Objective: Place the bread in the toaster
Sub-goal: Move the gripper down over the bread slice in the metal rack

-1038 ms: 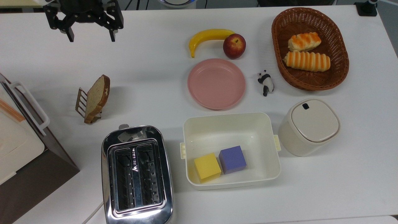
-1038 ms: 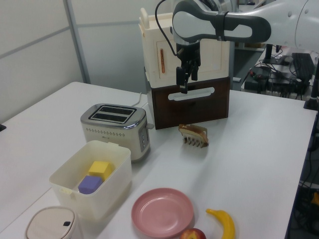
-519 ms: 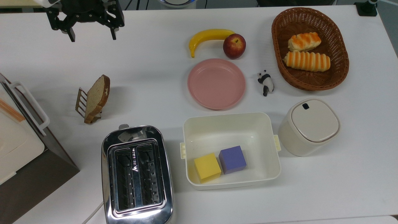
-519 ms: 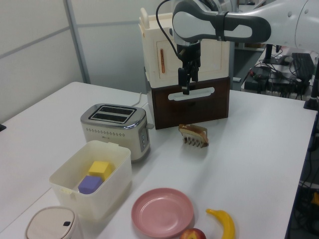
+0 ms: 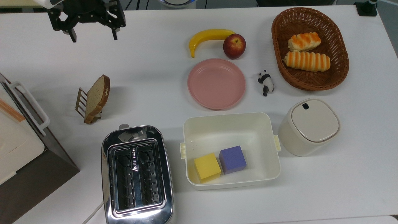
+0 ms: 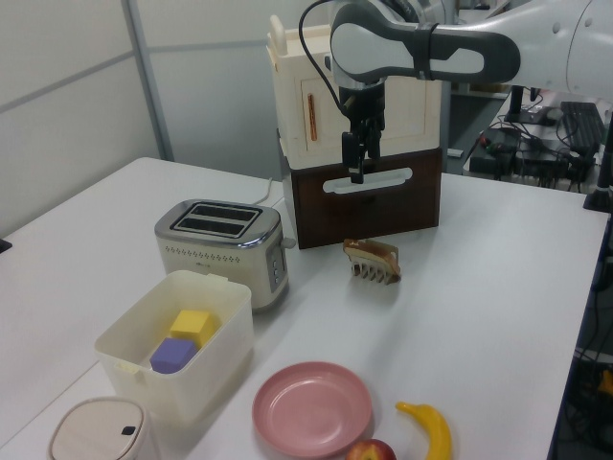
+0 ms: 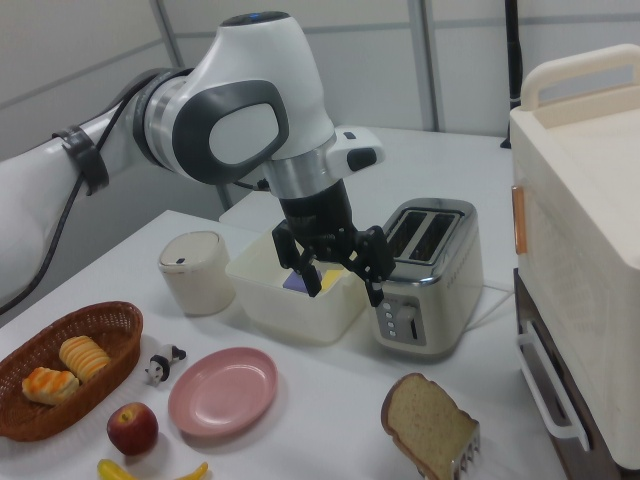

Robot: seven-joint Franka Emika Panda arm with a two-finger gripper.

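Presently, reading the top view from its left, our gripper (image 5: 93,35) hangs spread wide and empty, well apart from the bread (image 5: 97,97) — propped on edge in its rack (image 5: 81,102), probably for an easy pinch — near the toaster (image 5: 136,175).

I see my white Franka arm (image 7: 240,125) reaching in from the right view's left, its rounded grey-capped joint bent so the wrist points straight down. My black two-finger gripper (image 5: 92,35) hangs off that wrist with its fingers (image 7: 376,290) spread wide apart and nothing between them. Taking the shiny chrome two-slot toaster (image 5: 136,174) as my landmark, the gripper (image 7: 338,279) hovers in the air well apart from it: far toward the top view's upper left, and in the left view the gripper (image 6: 356,158) sits up and to the right of the toaster (image 6: 222,244).
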